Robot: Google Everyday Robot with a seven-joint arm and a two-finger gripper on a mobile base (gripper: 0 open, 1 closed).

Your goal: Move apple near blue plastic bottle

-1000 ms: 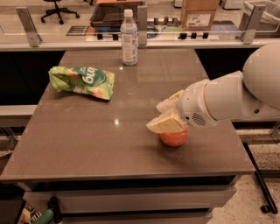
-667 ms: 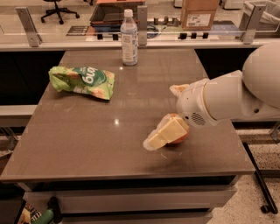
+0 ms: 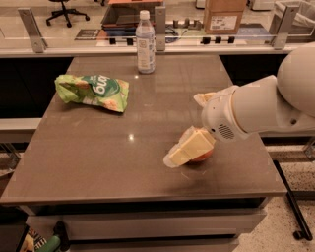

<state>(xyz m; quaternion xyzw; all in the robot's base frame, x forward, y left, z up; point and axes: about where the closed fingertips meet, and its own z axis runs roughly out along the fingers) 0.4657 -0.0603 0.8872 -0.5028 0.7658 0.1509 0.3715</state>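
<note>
The apple (image 3: 204, 156) sits on the brown table (image 3: 123, 162) near its front right. It is mostly hidden behind one cream finger (image 3: 189, 147) of my gripper (image 3: 184, 129). The other finger (image 3: 204, 98) stands well apart, farther back, so the gripper is open and the apple is not between the two. The blue plastic bottle (image 3: 144, 43) stands upright at the table's far edge, well away from the apple.
A green snack bag (image 3: 93, 91) lies on the left of the table. A glass rail with metal posts (image 3: 160, 29) runs behind the far edge. A cardboard box (image 3: 224, 15) sits beyond it. My white arm (image 3: 266, 103) reaches in from the right.
The fingers were close together over the apple and have spread apart. The near finger now lies low in front of the apple. The apple stays in about the same place.
</note>
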